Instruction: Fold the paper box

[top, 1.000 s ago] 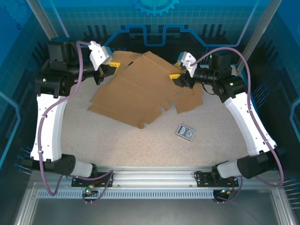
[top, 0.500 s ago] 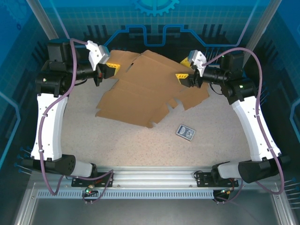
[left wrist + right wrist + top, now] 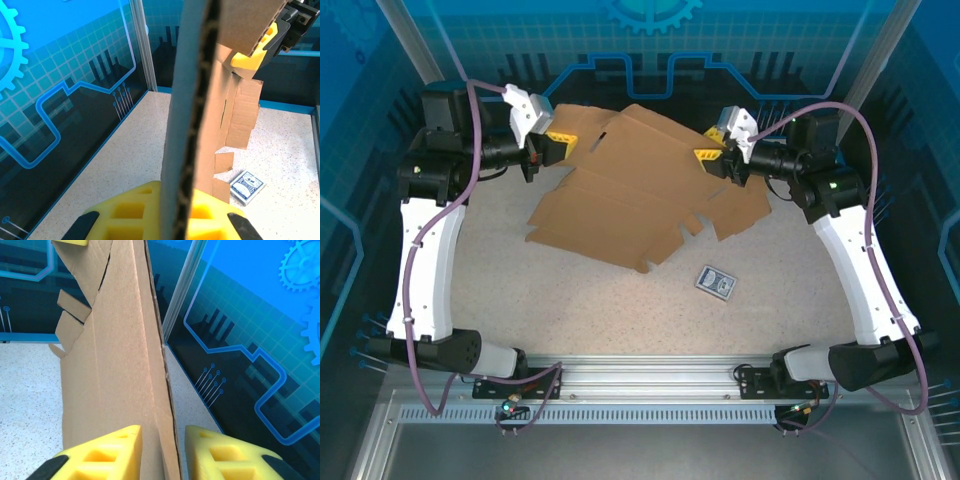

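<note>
Brown cardboard, the paper box (image 3: 620, 205) sits tilted at the far middle of the table (image 3: 570, 300), near edge down, probably so its panels can be bent up. The left gripper (image 3: 558, 143) is clamped on its left rim. The right gripper (image 3: 708, 156) straddles the right rim, but does not grip it.

From the left wrist, the box (image 3: 200, 100) runs off the top edge, its near rim blurred. The right claw (image 3: 162, 435) is cut off at the bottom edge; its fingers stand apart on either side of the box's edge. Print on the card (image 3: 716, 281) is too small to read.
</note>
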`<move>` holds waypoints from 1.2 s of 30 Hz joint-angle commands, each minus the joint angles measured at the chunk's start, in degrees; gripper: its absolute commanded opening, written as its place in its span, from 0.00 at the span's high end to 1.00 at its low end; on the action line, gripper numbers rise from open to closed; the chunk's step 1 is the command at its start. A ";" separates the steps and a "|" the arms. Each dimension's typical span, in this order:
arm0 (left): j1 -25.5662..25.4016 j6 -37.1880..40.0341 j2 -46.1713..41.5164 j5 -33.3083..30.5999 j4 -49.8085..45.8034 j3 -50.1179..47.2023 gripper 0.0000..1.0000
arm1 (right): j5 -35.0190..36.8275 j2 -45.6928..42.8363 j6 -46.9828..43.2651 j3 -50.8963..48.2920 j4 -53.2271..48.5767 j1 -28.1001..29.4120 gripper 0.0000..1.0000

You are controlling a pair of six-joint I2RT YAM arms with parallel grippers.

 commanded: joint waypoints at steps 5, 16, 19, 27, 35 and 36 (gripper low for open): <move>0.64 -1.85 0.55 2.77 1.80 -0.59 1.00 | 2.23 1.37 0.17 3.90 0.10 1.19 0.68; 0.59 -4.04 0.75 2.66 2.61 -0.79 1.00 | 10.21 1.37 -2.48 3.54 -0.57 3.73 0.86; 0.59 -12.44 0.09 0.96 5.31 -0.92 1.00 | 20.11 0.41 -4.52 1.19 2.52 7.20 0.91; 0.62 -26.40 -3.46 -1.40 8.84 -3.83 1.00 | 44.15 -2.95 -10.64 -9.25 17.14 15.81 0.92; 0.59 -36.01 -1.45 -2.05 9.54 -3.45 1.00 | 57.11 -4.32 -21.49 -20.65 32.65 22.25 0.93; 0.59 -36.77 -1.12 -1.94 9.66 -3.41 1.00 | 58.37 -4.27 -22.92 -22.05 34.12 22.87 0.93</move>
